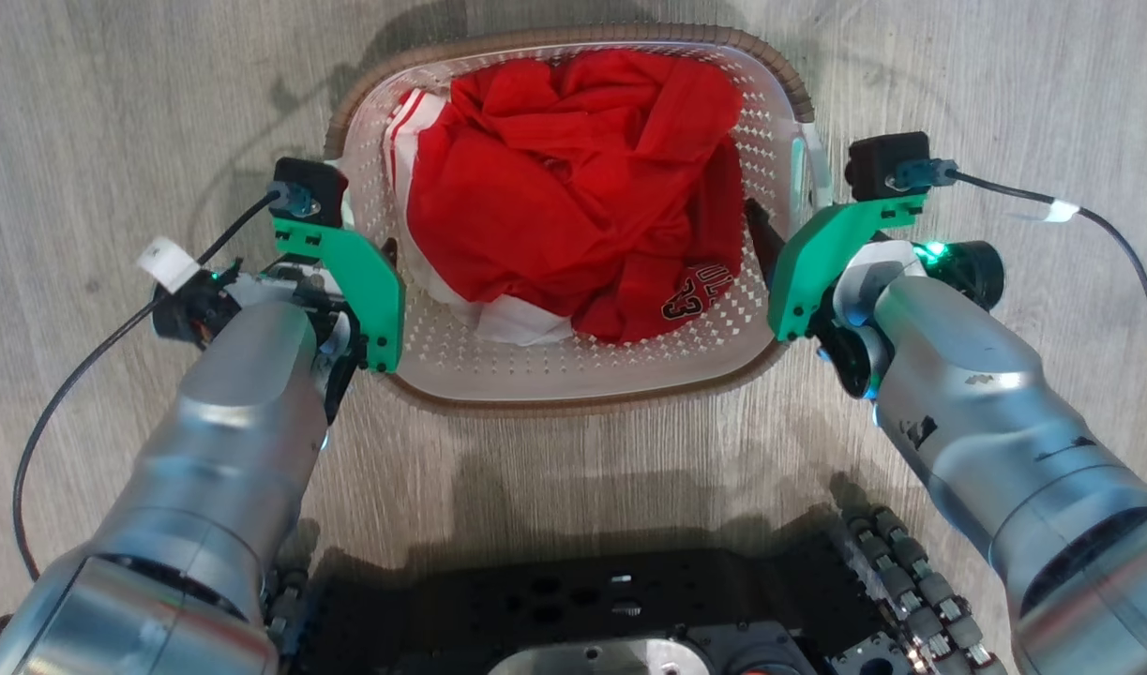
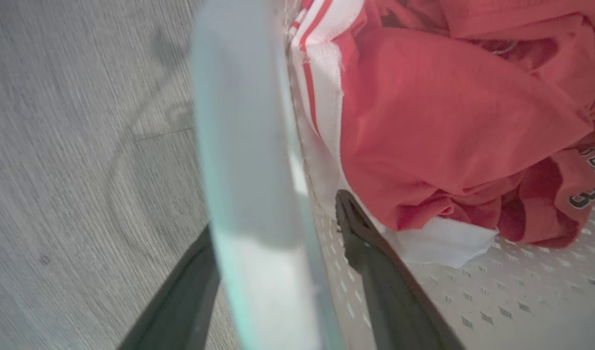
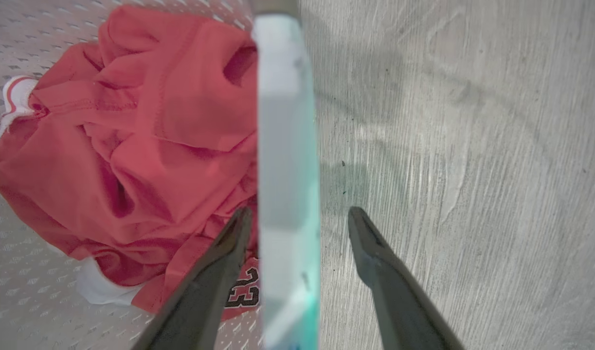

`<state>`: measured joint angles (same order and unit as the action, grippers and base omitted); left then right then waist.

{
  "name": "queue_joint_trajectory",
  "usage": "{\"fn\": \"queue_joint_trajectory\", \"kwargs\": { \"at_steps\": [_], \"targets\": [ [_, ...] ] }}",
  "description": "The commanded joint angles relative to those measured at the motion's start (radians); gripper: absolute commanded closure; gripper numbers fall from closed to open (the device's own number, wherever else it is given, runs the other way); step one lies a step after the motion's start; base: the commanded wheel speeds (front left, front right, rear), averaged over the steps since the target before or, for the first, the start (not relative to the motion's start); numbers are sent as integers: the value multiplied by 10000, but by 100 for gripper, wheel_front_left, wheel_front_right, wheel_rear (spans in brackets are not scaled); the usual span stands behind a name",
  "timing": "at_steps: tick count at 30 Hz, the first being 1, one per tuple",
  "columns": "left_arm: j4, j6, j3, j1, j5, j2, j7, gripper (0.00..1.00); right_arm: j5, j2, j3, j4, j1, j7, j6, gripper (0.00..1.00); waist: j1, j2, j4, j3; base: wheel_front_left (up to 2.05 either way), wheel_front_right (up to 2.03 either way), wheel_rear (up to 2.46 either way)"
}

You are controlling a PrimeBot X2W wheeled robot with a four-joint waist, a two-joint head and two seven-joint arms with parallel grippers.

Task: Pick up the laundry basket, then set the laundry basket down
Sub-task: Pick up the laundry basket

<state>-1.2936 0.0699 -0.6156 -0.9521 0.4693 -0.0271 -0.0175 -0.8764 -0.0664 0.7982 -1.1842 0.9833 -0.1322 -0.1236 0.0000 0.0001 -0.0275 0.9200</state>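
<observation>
The laundry basket [image 1: 573,405], white and perforated with a brown rim, stands on the floor ahead of me, holding a crumpled red jersey [image 1: 573,178]. My left gripper [image 1: 371,253] is open at the basket's left side. In the left wrist view the white side handle [image 2: 248,170] runs between its fingers [image 2: 375,272], one outside and one inside the basket. My right gripper [image 1: 787,234] is open at the right side. Its fingers [image 3: 380,262] likewise straddle the right handle [image 3: 287,146]. Neither pair is pressed onto a handle.
Pale wood-grain floor [image 1: 113,112] lies all around the basket. My dark wheeled base [image 1: 592,600] sits just behind it at the bottom of the head view. Black cables [image 1: 1126,253] trail from both wrists.
</observation>
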Motion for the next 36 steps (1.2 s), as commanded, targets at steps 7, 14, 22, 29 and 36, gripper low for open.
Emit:
{"fn": "queue_joint_trajectory", "kwargs": {
  "at_steps": [7, 14, 22, 29, 36],
  "targets": [
    [50, -78, -131, 82, 333, -231, -26, 0, -272, 162, 418, 33, -329, -37, -71, 0, 0, -1, 48, 87, 0, 0, 0],
    [154, -44, -344, 90, 772, -231, 105, 100, -523, 162, 706, -30, -243, 79, -71, 100, 0, -1, 87, 173, 0, 0, 0],
    [190, -67, -729, 116, 1115, -231, 128, 100, -736, 162, 979, -182, -191, 36, -71, 100, 0, -1, 126, 130, 0, 0, 0],
    [168, 94, -1195, 281, 1253, -231, 333, 100, -762, 144, 1345, -352, -180, 300, -71, 100, 0, -1, 107, -240, 0, 0, 0],
    [242, 290, -1790, 648, 1362, -231, 662, 100, -726, -159, 1927, -374, -267, 1028, -71, 100, 0, -1, 143, -1088, 0, 0, 0]
  ]
}}
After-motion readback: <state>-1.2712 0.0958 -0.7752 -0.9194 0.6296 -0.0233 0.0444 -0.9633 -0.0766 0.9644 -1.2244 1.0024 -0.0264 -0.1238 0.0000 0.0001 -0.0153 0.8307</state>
